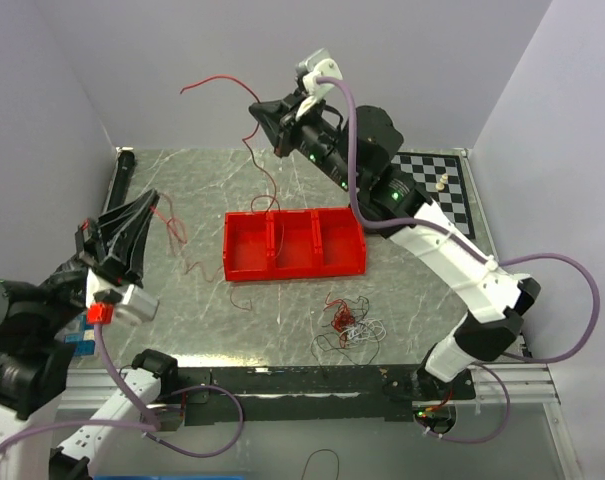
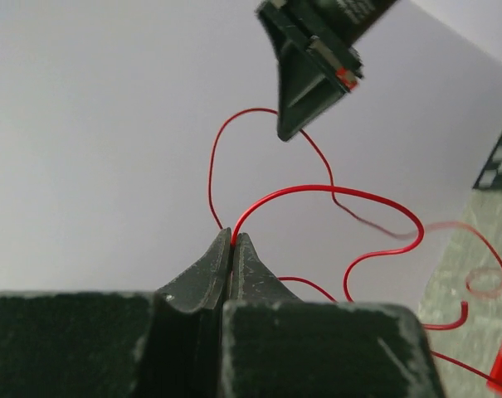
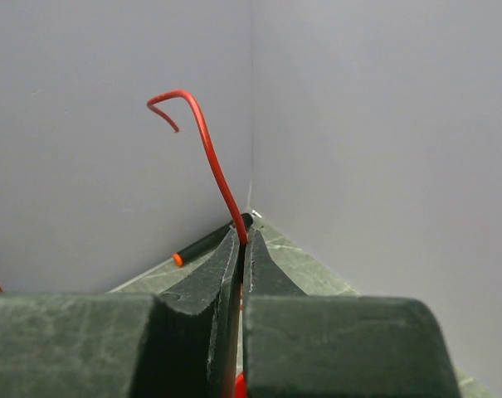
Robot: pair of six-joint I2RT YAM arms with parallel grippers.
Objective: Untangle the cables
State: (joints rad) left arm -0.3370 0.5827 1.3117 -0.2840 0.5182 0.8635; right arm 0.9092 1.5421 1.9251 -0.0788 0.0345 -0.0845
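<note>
A long red cable (image 1: 250, 150) hangs in the air between my two grippers. My left gripper (image 1: 154, 198) is shut on it at the table's left; in the left wrist view the red cable (image 2: 317, 189) loops out from the closed tips (image 2: 233, 235). My right gripper (image 1: 254, 106) is raised at the back and is shut on the same cable (image 3: 209, 157), whose hooked free end sticks out past the tips (image 3: 243, 236). The right gripper (image 2: 304, 75) also shows at the top of the left wrist view. The other cables (image 1: 350, 325), red, white and black, lie tangled near the front edge.
A red three-compartment tray (image 1: 294, 243) sits mid-table, with the red cable trailing over it. A chessboard (image 1: 437, 185) with small pieces lies at the back right. A black tube with an orange tip (image 3: 202, 245) lies in the back left corner.
</note>
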